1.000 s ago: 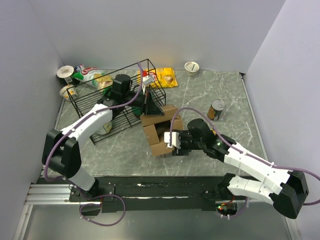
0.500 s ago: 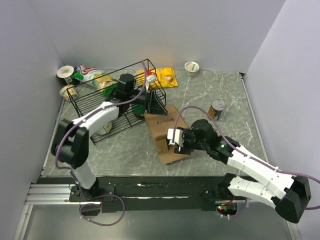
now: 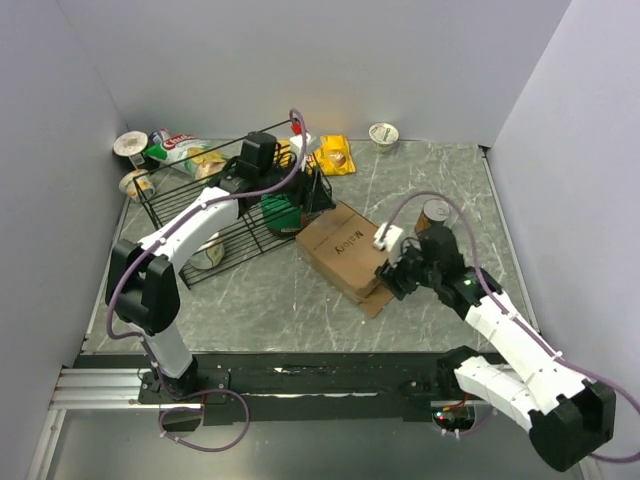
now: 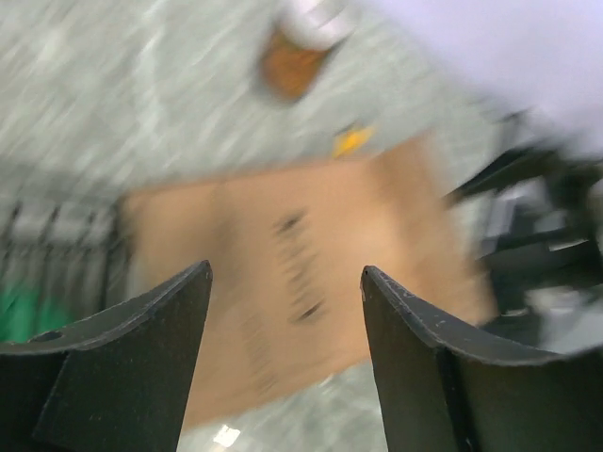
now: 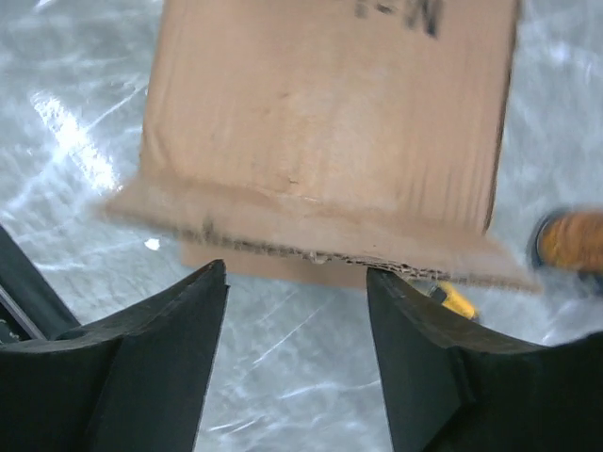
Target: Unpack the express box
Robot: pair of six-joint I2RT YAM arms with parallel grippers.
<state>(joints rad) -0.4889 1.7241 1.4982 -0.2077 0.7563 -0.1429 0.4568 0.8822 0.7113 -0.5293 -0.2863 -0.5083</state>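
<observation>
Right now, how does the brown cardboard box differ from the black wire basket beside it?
The brown cardboard box has solid walls bearing a dark printed word; the black wire basket is see-through mesh. The box lies mid-table with a flap splayed out; the basket stands to its left. A green item shows through the basket's wires; the box hides any contents. Both are boxy containers on the grey table.

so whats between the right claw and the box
Between the right claw and the express box only bare marble table, a yellow scrap at one side; the right wrist view shows it.
</observation>
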